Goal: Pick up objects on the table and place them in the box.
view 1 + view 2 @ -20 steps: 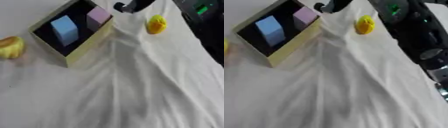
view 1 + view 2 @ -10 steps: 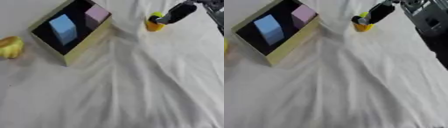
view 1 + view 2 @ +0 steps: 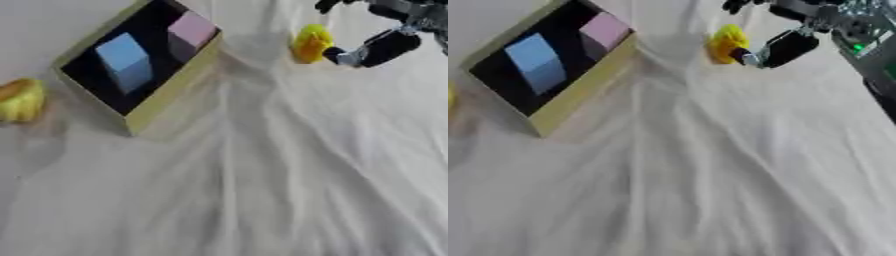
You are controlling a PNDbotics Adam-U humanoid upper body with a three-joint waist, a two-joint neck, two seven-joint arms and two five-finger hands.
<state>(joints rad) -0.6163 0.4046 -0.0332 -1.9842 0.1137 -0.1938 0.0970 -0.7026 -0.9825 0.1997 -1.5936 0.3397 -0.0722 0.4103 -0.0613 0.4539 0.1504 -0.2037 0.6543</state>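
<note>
Since a second ago the right hand (image 3: 785, 42) has swung off the box's far corner and over to the small yellow object (image 3: 311, 43), and now it sits right up against that object's right side. One dark finger (image 3: 378, 49) reaches in from the right with its tip touching or nearly touching the yellow thing, and another dark fingertip shows above it near the top edge. So the fingers look spread around it rather than closed on it, though it's blurry enough that I can't tell if anything is actually pinched.

That yellow object still lies on the wrinkled white cloth (image 3: 262, 190), just to the right of the box (image 3: 166, 97). The box is a tan-walled tray with a dark inside, turned at an angle, holding a blue block (image 3: 124, 59) and a pink block (image 3: 190, 34) side by side. Another yellow object (image 3: 21, 100) sits on the cloth near the left edge, apart from the box's left corner.
</note>
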